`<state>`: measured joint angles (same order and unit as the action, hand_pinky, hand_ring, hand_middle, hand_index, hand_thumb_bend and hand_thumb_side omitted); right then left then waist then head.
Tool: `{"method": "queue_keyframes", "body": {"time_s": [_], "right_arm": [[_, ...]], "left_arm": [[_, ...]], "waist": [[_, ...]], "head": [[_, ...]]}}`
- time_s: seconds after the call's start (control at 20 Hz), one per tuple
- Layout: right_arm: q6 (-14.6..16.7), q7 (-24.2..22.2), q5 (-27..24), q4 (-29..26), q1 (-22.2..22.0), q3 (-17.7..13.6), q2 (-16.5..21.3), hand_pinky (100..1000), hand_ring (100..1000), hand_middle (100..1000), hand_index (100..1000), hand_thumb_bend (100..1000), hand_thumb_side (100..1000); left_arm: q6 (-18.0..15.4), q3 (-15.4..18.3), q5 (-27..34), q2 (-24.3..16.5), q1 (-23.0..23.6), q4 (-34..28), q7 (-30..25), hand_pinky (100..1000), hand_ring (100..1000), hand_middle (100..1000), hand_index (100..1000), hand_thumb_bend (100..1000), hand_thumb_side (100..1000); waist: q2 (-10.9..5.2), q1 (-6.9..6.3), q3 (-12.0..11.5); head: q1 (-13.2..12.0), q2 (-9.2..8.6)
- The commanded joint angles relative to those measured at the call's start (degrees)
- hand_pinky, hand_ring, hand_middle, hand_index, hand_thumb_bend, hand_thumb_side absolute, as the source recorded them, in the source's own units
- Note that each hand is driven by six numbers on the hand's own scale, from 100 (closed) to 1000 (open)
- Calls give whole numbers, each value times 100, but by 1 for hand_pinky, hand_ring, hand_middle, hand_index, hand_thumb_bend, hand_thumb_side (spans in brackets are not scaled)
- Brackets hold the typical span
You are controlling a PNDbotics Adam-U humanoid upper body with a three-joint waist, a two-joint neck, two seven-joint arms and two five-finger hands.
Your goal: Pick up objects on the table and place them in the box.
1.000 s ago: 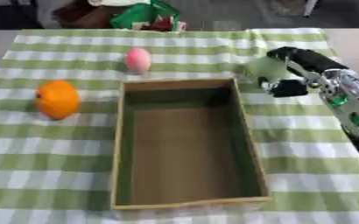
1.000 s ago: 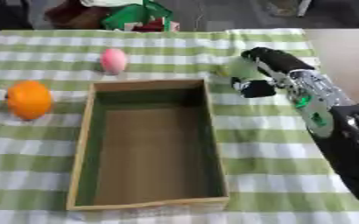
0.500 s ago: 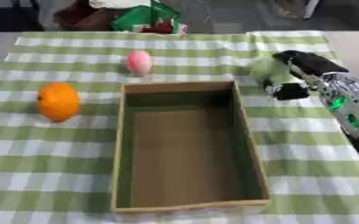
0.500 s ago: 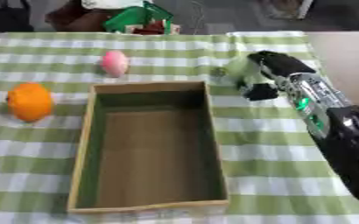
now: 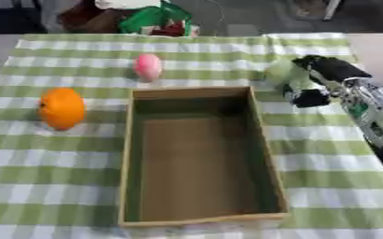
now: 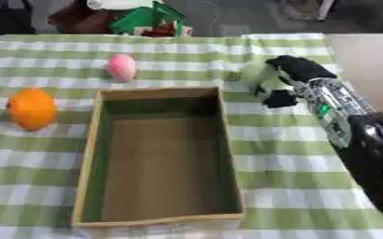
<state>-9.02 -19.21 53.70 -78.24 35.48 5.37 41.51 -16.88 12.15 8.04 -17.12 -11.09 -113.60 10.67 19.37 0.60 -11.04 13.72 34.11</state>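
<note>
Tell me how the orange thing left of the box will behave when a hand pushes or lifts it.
The orange object looks round and smooth, so it would probably roll on the checked cloth if pushed. Its rounded sides may slip from fingers unless cupped. It looks solid, likely stiff.

a long open wooden box (image 5: 199, 219) is lying empty mid-table. an orange (image 5: 61, 108) is sitting well left of it, a pink round thing (image 5: 148, 66) is standing just beyond its far edge, and a pale green thing (image 6: 256, 72) is sitting near its far right corner.

The robot's right hand (image 6: 286, 80) has black fingers and a black thumb, glossy and rounded. Behind it runs a silver, metallic forearm (image 6: 332, 110) — with a small green mark — then a bulky black upper arm (image 6: 378, 161).
</note>
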Motion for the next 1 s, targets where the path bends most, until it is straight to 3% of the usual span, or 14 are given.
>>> {"method": "queue_keyframes", "body": {"time_s": [0.05, 0.2, 0.65, 0.85, 1.0], "right_arm": [[-215, 244, -208, -387, 22, -25, 114, 710, 724, 340, 581, 100, 100], [-454, 497, -331, -545, 9, -5, 115, 699, 697, 306, 533, 100, 100], [-947, 1274, -714, -734, 18, -5, 81, 668, 611, 183, 240, 100, 138], [-1010, 1615, -1029, -1197, -146, -5, 104, 682, 618, 163, 231, 100, 170], [-823, 1879, -1291, -1617, -307, 28, 185, 682, 618, 163, 231, 100, 176]], "left_arm": [[18, 6, 31, -80, -43, -99, -10, 403, 568, 522, 630, 100, 909], [22, 6, 34, -77, -44, -99, -11, 403, 568, 522, 630, 100, 908], [41, 13, 43, -63, -35, -99, -3, 405, 568, 522, 629, 100, 909], [38, 23, 37, -68, -35, -99, 5, 405, 568, 521, 628, 100, 908], [33, 30, 31, -75, -36, -99, 15, 405, 568, 521, 628, 100, 907]], "waist": [[-116, 7, 3], [-126, 15, -9], [-154, 29, 1], [-143, 33, 2], [-135, 35, 20]], "head": [[8, -82], [8, -92], [5, -72], [-10, -59], [-11, -49]]}}
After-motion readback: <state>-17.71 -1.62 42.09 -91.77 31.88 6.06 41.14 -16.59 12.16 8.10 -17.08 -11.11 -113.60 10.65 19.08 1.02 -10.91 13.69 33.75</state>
